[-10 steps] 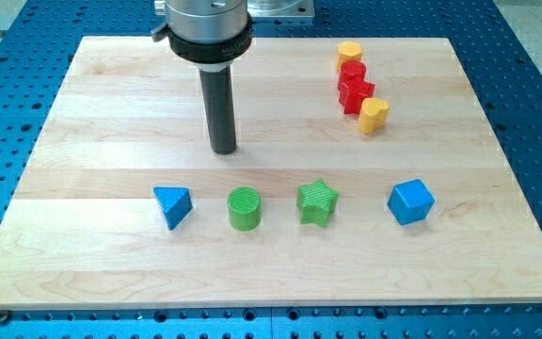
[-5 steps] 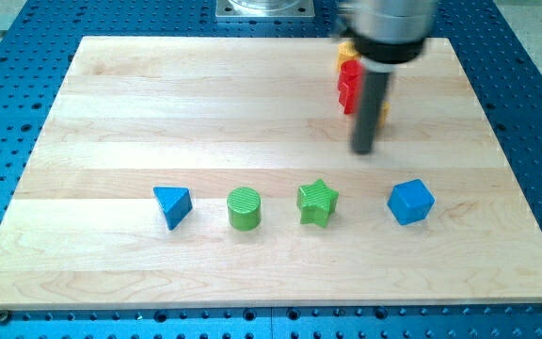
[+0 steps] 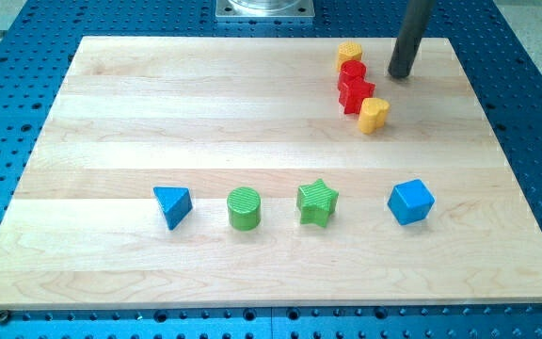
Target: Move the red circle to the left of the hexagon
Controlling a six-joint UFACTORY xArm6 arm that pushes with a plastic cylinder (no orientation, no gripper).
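Note:
Four blocks stand in a tight column at the view's top right. The yellow hexagon (image 3: 349,53) is at the top, with the red circle (image 3: 351,72) just below it. A second red block (image 3: 356,94) and a yellow block (image 3: 374,115) follow below. My tip (image 3: 401,74) rests on the board to the right of the red circle, level with it. A small gap separates the tip from the red circle.
A row of blocks lies across the lower middle of the wooden board (image 3: 111,113): a blue triangle (image 3: 172,204), a green circle (image 3: 245,208), a green star (image 3: 317,202) and a blue cube (image 3: 410,201). The board's right edge is close to my tip.
My rod has swept from the board's upper middle across to the right, passing in front of the red and yellow column, and up to the top right. No block has moved.

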